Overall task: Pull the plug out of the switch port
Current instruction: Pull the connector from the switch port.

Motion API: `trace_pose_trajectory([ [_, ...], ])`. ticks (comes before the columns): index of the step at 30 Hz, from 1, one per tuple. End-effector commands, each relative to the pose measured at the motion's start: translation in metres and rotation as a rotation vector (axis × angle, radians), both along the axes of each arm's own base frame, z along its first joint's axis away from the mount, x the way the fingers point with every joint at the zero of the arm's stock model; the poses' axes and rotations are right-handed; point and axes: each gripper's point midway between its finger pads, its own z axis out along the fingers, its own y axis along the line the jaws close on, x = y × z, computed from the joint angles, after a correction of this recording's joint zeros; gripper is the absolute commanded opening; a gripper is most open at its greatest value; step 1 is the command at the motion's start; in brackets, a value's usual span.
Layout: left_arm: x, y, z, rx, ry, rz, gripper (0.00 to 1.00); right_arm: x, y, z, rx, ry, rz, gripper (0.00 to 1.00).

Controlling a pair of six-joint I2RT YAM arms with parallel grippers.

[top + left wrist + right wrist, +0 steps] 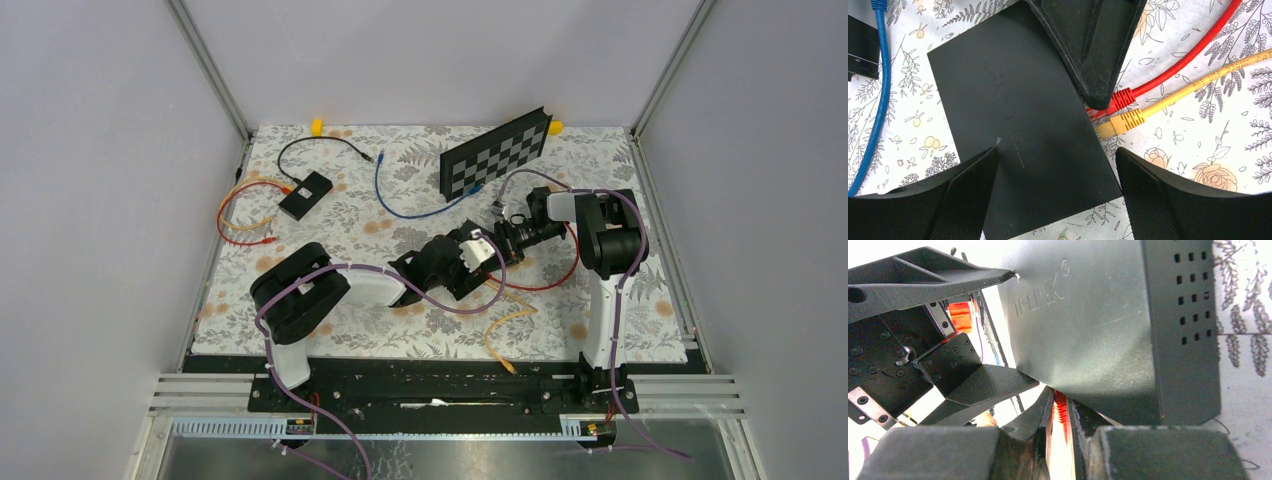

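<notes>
The black switch [1018,115] lies flat on the floral mat; in the right wrist view [1108,325] its lid and vented side show. A red plug [1120,97] and a yellow plug [1120,122] sit at its right edge. My left gripper [1058,155] is wide open over the switch, with one finger above its top face. My right gripper [1060,422] is shut on the red plug [1060,407], right at the switch's port side. In the top view both grippers meet mid-table, left [487,252] and right [503,232], and hide the switch.
A checkerboard panel [497,152] leans at the back. A second black box [305,195] with red, yellow and black cables sits at the back left. A blue cable [400,205] crosses the middle. The yellow cable [505,330] trails toward the front edge.
</notes>
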Motion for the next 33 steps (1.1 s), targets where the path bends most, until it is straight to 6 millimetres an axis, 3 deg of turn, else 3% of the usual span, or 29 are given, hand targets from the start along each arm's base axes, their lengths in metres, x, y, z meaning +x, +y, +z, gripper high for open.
trace_pose_trajectory([
  [1, -0.004, 0.018, -0.025, 0.064, 0.087, 0.041, 0.87, 0.005, -0.007, -0.010, -0.090, -0.046, 0.013, 0.00],
  [9, -0.003, 0.019, -0.023, 0.063, 0.085, 0.050, 0.87, 0.002, -0.002, -0.016, -0.059, -0.008, -0.015, 0.00],
  [27, 0.000, 0.022, -0.019, 0.049, 0.084, 0.060, 0.87, -0.001, 0.000, -0.003, -0.020, -0.015, 0.003, 0.00],
  [33, 0.001, 0.023, -0.019, 0.043, 0.083, 0.060, 0.87, 0.001, -0.003, -0.011, -0.048, -0.035, 0.005, 0.00],
])
